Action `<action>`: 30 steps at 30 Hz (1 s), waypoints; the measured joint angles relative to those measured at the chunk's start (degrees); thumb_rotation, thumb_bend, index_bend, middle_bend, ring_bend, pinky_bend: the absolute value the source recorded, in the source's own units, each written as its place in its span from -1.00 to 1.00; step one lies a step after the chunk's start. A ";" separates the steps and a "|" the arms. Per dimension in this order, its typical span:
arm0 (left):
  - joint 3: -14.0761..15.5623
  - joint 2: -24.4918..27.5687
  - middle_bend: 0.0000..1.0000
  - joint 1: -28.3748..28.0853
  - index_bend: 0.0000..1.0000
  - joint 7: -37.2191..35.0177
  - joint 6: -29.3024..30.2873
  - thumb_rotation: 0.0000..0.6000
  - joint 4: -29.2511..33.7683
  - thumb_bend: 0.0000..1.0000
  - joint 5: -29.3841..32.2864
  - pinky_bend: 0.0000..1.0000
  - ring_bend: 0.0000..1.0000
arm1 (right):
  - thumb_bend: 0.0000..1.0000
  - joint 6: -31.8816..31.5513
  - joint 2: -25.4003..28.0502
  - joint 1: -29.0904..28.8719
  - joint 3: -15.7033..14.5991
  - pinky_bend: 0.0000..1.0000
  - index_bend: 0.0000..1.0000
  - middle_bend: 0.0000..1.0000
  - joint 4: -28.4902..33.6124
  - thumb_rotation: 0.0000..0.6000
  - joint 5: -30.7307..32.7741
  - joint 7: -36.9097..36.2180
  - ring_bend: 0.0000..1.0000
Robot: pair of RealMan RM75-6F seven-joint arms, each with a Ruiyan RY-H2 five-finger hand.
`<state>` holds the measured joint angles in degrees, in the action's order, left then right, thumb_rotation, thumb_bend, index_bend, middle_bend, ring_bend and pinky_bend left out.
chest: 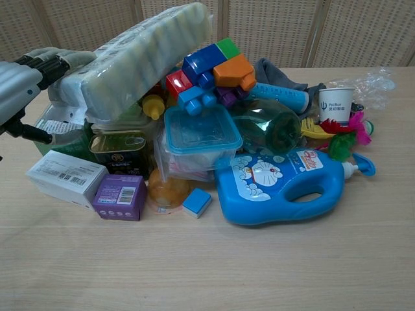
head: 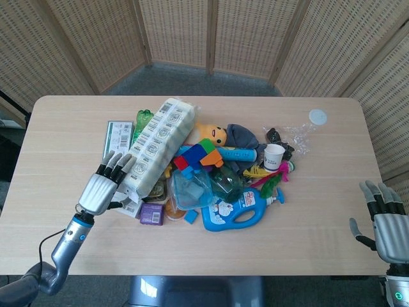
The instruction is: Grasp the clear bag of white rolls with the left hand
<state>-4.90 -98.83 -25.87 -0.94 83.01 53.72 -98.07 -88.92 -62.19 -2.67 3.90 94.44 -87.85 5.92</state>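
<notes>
The clear bag of white rolls (head: 158,145) lies slanted on top of the pile, long and labelled, its near end low at the left. In the chest view the bag of rolls (chest: 146,55) rises to the upper right. My left hand (head: 105,187) is at that near end, fingers straight and apart against the bag's side, thumb below. The chest view shows the left hand (chest: 23,83) touching the end of the bag without closing round it. My right hand (head: 386,224) hangs open off the table's right front corner, holding nothing.
The pile under and beside the bag holds a green box (head: 117,139), a white carton (chest: 65,176), a purple box (chest: 118,197), a tin (chest: 121,149), a clear blue-lidded tub (chest: 198,139), toy blocks (chest: 211,71) and a blue detergent bottle (chest: 279,184). A paper cup (head: 273,155) stands at the right.
</notes>
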 measured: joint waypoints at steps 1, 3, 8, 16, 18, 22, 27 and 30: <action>0.11 -1.12 -1.00 -0.25 -1.00 -0.98 0.79 0.84 -1.91 -0.41 -0.34 -1.00 -1.00 | -0.16 0.05 0.10 0.01 -0.02 -1.00 -0.97 -1.00 0.07 0.65 0.00 -0.02 -1.00; 0.29 -2.79 -1.00 -0.62 -1.00 -2.79 2.03 0.97 -4.82 -0.32 -0.79 -1.00 -1.00 | -0.16 -0.02 0.29 0.06 -0.02 -1.00 -0.96 -1.00 0.22 0.64 -0.01 -0.05 -1.00; 0.46 -7.06 -0.75 -1.41 -0.55 -7.81 7.36 1.00 -12.58 0.09 -1.80 -0.82 -0.76 | -0.16 -0.26 0.39 0.26 -0.02 -1.00 -0.95 -1.00 0.19 0.65 -0.05 -0.23 -1.00; -1.10 -11.32 -0.27 -2.96 -0.08 -14.64 12.48 1.00 -20.99 0.09 -0.28 -0.13 -0.16 | -0.16 -0.03 0.41 0.15 -0.03 -1.00 -0.94 -1.00 0.35 0.64 -0.20 -0.04 -1.00; -1.56 -11.60 -0.22 -3.36 -0.04 -15.68 12.99 1.00 -21.76 0.09 0.36 -0.07 -0.10 | -0.16 0.01 0.44 0.18 -0.04 -1.00 -0.94 -1.00 0.43 0.64 -0.18 0.02 -1.00; -2.28 -11.17 -0.18 -4.10 0.00 -17.20 14.27 1.00 -22.09 0.10 1.38 0.00 -0.05 | -0.16 0.08 0.35 0.18 -0.04 -1.00 -0.94 -1.00 0.37 0.65 -0.15 0.01 -1.00; -3.17 -9.40 -0.19 -4.73 -0.01 -17.80 16.88 1.00 -20.37 0.09 1.92 0.01 -0.06 | -0.16 0.41 -0.05 0.01 -0.04 -1.00 -0.94 -1.00 0.05 0.64 -0.12 -0.12 -1.00; -3.95 -7.78 -0.21 -5.24 -0.03 -17.82 18.61 1.00 -18.24 0.09 2.17 0.00 -0.08 | -0.16 0.77 -0.29 -0.19 -0.02 -1.00 -0.94 -1.00 -0.13 0.65 -0.07 -0.17 -1.00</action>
<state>-8.84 -106.60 -31.10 -18.75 101.62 35.47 -95.90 -88.15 -62.48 -2.85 3.89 94.31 -87.92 5.75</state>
